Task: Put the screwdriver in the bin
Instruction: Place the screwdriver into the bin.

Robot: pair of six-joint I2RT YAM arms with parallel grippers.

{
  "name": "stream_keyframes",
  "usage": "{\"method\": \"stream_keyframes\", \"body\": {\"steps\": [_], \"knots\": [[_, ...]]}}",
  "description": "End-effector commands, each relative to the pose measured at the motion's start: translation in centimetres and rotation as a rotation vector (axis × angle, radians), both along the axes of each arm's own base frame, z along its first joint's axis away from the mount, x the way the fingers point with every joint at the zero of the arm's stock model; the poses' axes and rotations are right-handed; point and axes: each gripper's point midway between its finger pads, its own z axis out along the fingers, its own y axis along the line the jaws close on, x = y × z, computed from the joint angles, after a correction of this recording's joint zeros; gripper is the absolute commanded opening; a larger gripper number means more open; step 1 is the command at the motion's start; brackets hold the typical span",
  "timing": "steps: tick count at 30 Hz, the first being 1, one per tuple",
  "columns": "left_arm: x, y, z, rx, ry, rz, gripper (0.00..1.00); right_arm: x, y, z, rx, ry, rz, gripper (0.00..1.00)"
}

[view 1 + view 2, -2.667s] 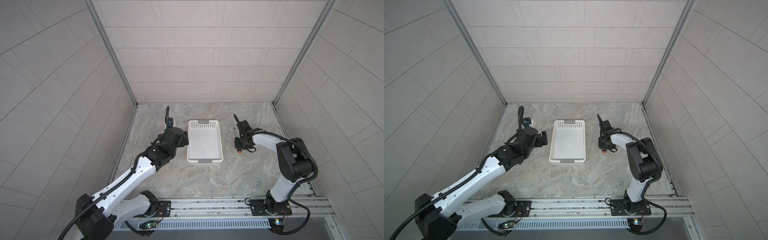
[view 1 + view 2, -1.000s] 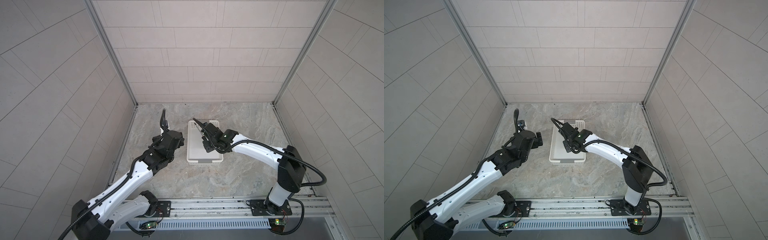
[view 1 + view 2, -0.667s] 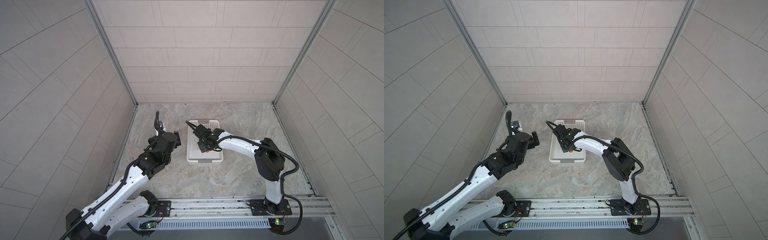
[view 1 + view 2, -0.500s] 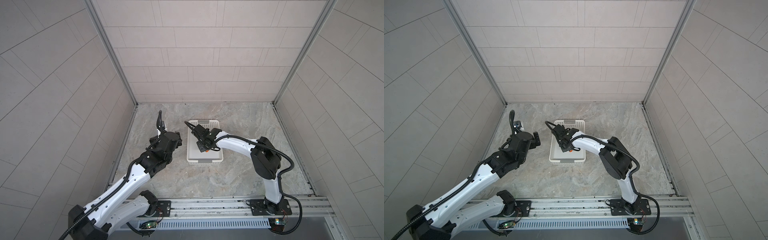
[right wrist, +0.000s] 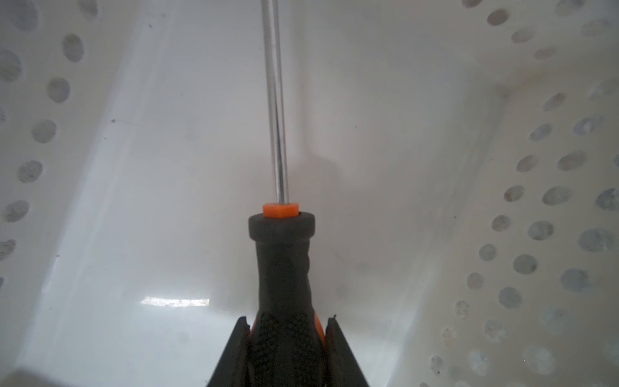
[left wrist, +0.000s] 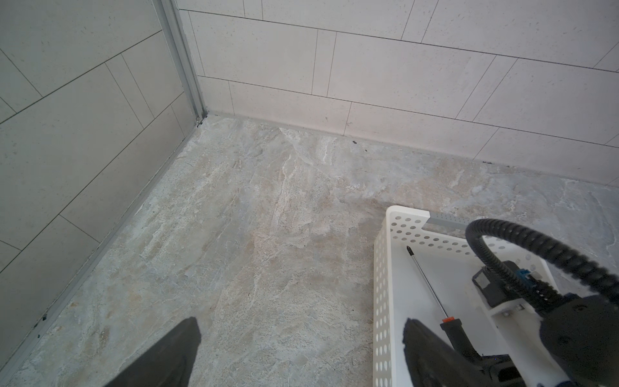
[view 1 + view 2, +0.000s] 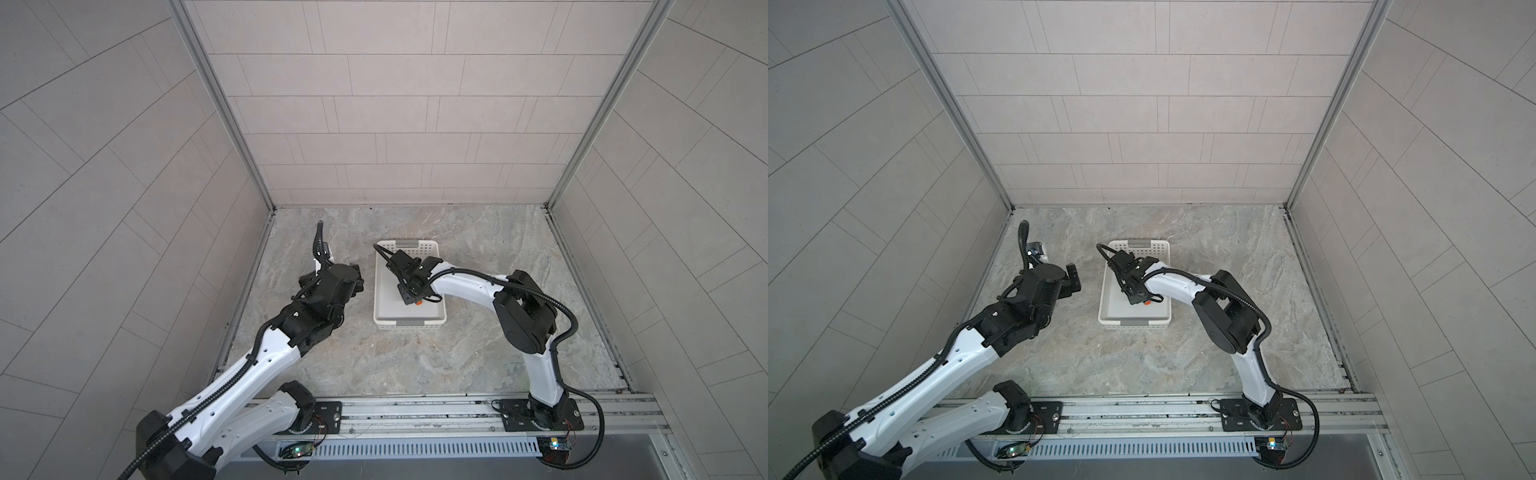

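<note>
Colours before you: white, grey, black, orange.
Your bin point(image 7: 386, 326) is white, its walls dotted with round holes, with grey handle strips point(image 7: 406, 241); the screwdriver point(image 5: 284, 264) shows black textured handle, orange collar, silvery shaft; the tabletop point(image 7: 374, 357) is marbled grey-beige.

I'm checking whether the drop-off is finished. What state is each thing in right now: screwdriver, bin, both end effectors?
screwdriver: inside the bin, shaft running along its length, handle gripped.
bin: upright, holding nothing but the screwdriver.
right end effector: down in the bin, shut on the screwdriver's handle.
left end effector: open, empty, beside the bin.
</note>
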Motion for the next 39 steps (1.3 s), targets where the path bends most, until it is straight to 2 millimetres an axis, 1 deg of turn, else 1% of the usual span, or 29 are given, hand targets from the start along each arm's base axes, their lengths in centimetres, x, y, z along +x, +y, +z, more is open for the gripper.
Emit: {"method": "stream_keyframes", "body": {"steps": [1, 5, 9, 13, 16, 18, 23, 26, 27, 28, 29, 31, 32, 33, 35, 36, 39], "knots": [[-0.1, 0.6, 0.6, -0.008, -0.017, 0.033, 1.00, 0.2, -0.2, -0.6, 0.001, -0.001, -0.026, 0.30], [0.0, 0.6, 0.6, -0.007, -0.018, 0.034, 1.00, 0.3, -0.3, -0.6, 0.002, 0.001, -0.028, 0.36], [-0.1, 0.6, 0.6, -0.007, -0.017, 0.033, 1.00, 0.3, -0.4, -0.4, 0.004, -0.002, -0.025, 0.39], [0.0, 0.6, 0.7, -0.007, -0.018, 0.034, 1.00, 0.2, -0.4, 0.6, 0.019, -0.014, -0.025, 0.41], [0.0, 0.6, 0.7, -0.003, -0.018, 0.035, 1.00, 0.2, -0.4, 2.2, 0.042, -0.034, -0.020, 0.42], [0.0, 0.8, 0.7, 0.012, -0.020, 0.044, 1.00, 0.1, -0.4, 3.8, 0.062, -0.058, -0.014, 0.43], [0.2, 1.7, 0.8, 0.082, -0.026, 0.087, 1.00, -0.1, -0.8, 8.3, 0.116, -0.131, 0.006, 0.48], [0.2, 3.1, 1.1, 0.174, -0.041, 0.156, 1.00, -0.3, -1.4, 11.6, 0.154, -0.188, 0.018, 0.52], [0.3, 3.4, 1.0, 0.203, -0.046, 0.169, 1.00, -0.4, -1.9, 12.8, 0.167, -0.212, 0.017, 0.53], [0.4, 3.6, 0.8, 0.228, -0.051, 0.173, 1.00, -0.4, -2.4, 14.0, 0.179, -0.236, 0.012, 0.58], [0.5, 3.5, 0.7, 0.238, -0.056, 0.162, 0.98, -0.4, -3.0, 15.0, 0.187, -0.255, 0.004, 0.67], [1.0, 2.8, 0.0, 0.242, -0.068, 0.109, 0.94, -0.3, -4.4, 17.1, 0.207, -0.293, -0.020, 0.95], [1.0, 2.7, -0.1, 0.244, -0.076, 0.102, 0.94, -0.3, -5.2, 17.9, 0.213, -0.311, -0.032, 0.99], [1.0, 2.9, -0.1, 0.248, -0.085, 0.103, 0.94, -0.2, -6.1, 18.8, 0.214, -0.335, -0.051, 1.00], [1.1, 3.4, -0.2, 0.235, -0.102, 0.113, 0.96, -0.1, -8.2, 20.0, 0.203, -0.376, -0.093, 1.00], [1.2, 3.5, -0.4, 0.221, -0.111, 0.107, 1.00, -0.1, -9.4, 20.4, 0.193, -0.397, -0.116, 1.00], [1.4, 4.5, -0.9, 0.173, -0.138, 0.123, 1.00, -0.1, -12.3, 21.2, 0.163, -0.473, -0.165, 1.00]]}}
